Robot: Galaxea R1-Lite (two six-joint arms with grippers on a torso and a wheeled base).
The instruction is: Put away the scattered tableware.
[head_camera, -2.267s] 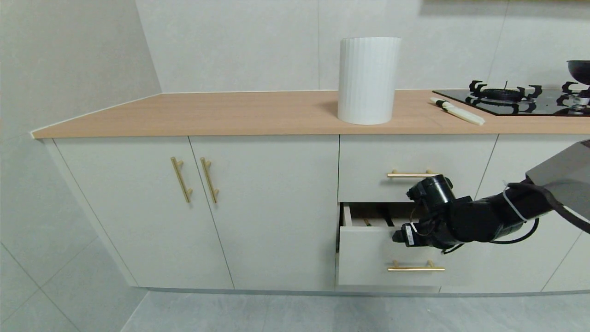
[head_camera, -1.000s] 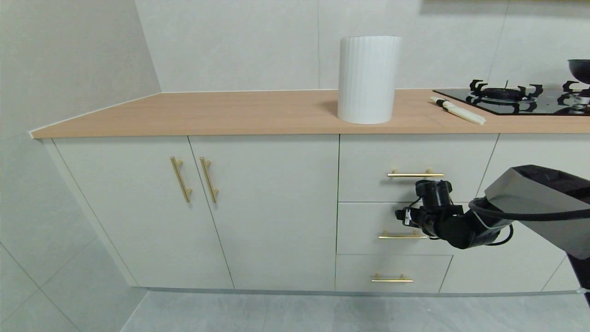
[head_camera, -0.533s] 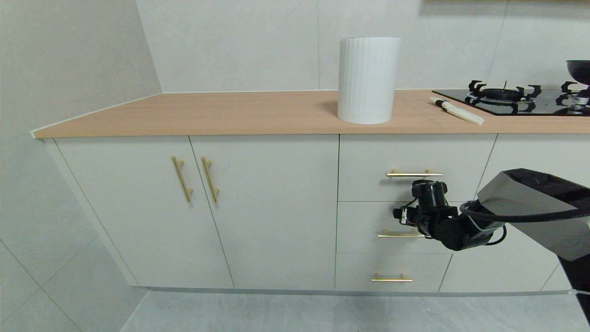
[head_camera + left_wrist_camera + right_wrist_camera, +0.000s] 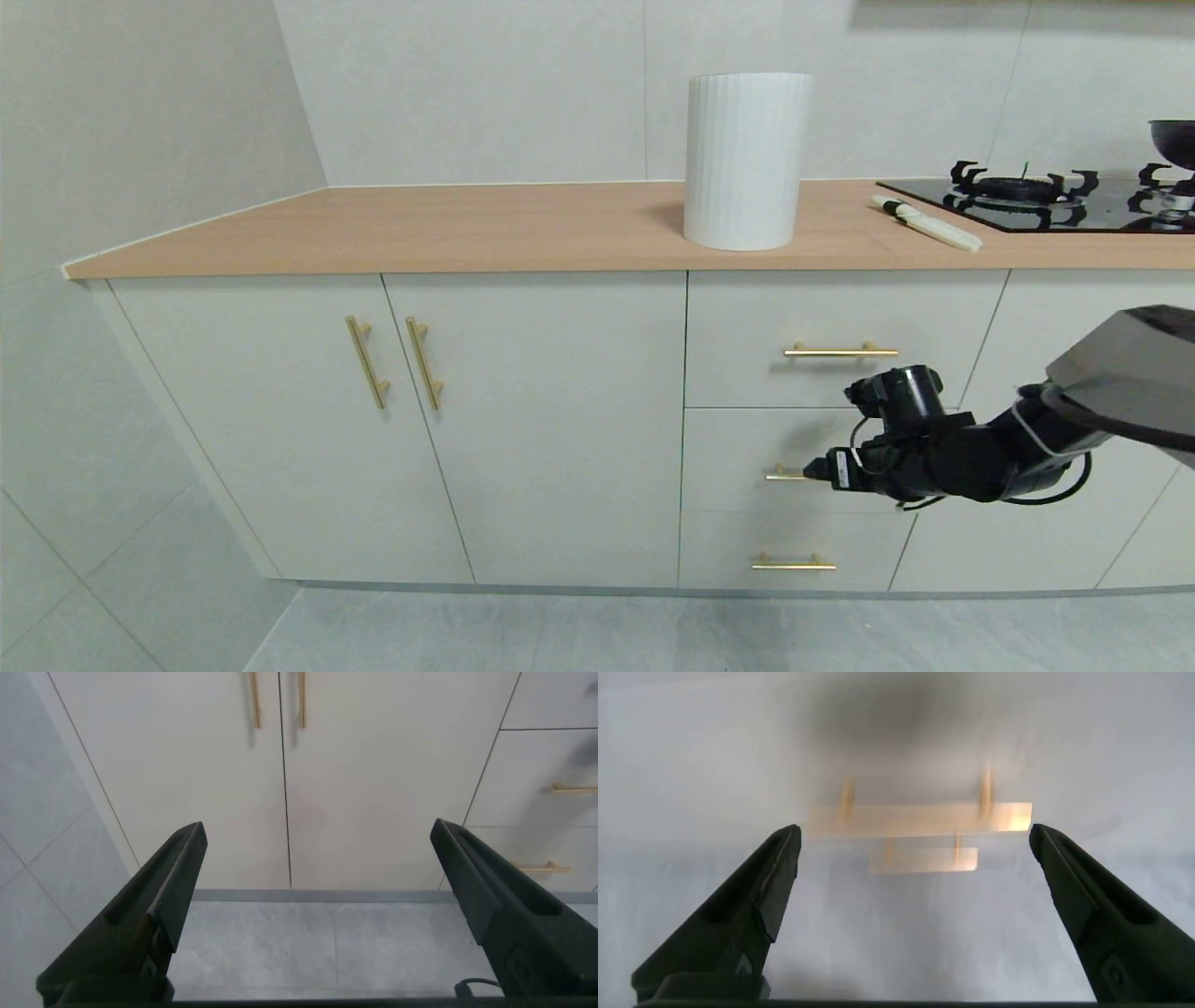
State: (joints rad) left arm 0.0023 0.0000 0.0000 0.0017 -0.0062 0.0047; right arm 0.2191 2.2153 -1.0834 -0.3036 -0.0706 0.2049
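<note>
While every drawer front sits closed, the cream-coloured utensil [image 4: 926, 224] lies flat on the wooden countertop [image 4: 467, 229], just beside the near corner of the black hob [image 4: 1046, 201] and well apart from both grippers; whether it is a knife is hard to make out. Near it on the same countertop stands a tall white ribbed container [image 4: 745, 161], upright, its inside hidden from this angle. Below it, the top drawer [image 4: 840, 313], middle drawer [image 4: 733, 448] and bottom drawer [image 4: 794, 537] are all pushed in, so their contents cannot be seen. The right gripper [image 4: 910, 840] hangs in front of the middle drawer's brass handle [image 4: 920, 819], fingers spread wide with nothing between them; the handle is blurred there, and contact with it cannot be judged. The left gripper [image 4: 318, 835] is likewise spread apart and bare, facing the double cabinet doors [image 4: 280, 765] and the grey floor [image 4: 308, 943]. A dark pot [image 4: 1174, 140] on the hob is cut off at the edge
</note>
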